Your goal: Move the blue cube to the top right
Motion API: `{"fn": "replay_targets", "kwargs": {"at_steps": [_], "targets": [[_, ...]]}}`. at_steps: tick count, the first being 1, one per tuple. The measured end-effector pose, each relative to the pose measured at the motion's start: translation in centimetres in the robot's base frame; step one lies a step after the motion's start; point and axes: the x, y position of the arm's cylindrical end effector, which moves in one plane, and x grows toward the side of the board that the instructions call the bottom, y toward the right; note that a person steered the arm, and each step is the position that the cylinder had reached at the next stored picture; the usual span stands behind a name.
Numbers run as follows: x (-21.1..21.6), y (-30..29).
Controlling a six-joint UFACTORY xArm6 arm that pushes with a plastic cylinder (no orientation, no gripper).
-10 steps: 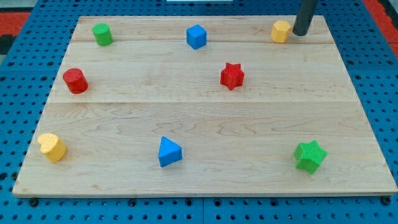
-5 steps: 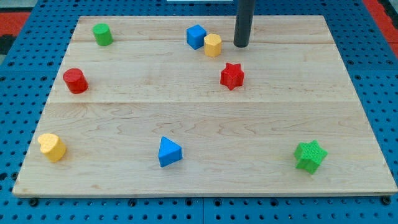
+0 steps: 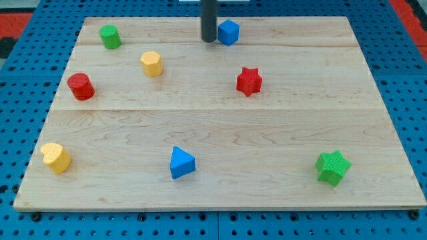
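The blue cube (image 3: 229, 31) sits near the view's top edge of the wooden board (image 3: 220, 193), a little right of centre. My tip (image 3: 209, 40) stands just to the cube's left, touching or almost touching it. The dark rod rises out of the view's top.
A yellow hexagonal block (image 3: 152, 63) lies left of the tip. A green cylinder (image 3: 109, 37) is at top left, a red cylinder (image 3: 81, 87) at left, a red star (image 3: 249, 81) right of centre, a yellow heart (image 3: 56, 157), a blue triangle (image 3: 181, 163) and a green star (image 3: 332, 167) along the bottom.
My tip swept left from the top right corner to beside the blue cube. The yellow hexagonal block went from top right to left of centre. The blue cube shifted slightly right.
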Motion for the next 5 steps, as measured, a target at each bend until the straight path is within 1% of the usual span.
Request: {"fn": "replay_targets", "kwargs": {"at_steps": [1,2,3,4,5], "targets": [[-2.5,6.4],[-2.4,15.5],[-0.3,10.1],[3.8,12.2],[3.3,16.2]]}}
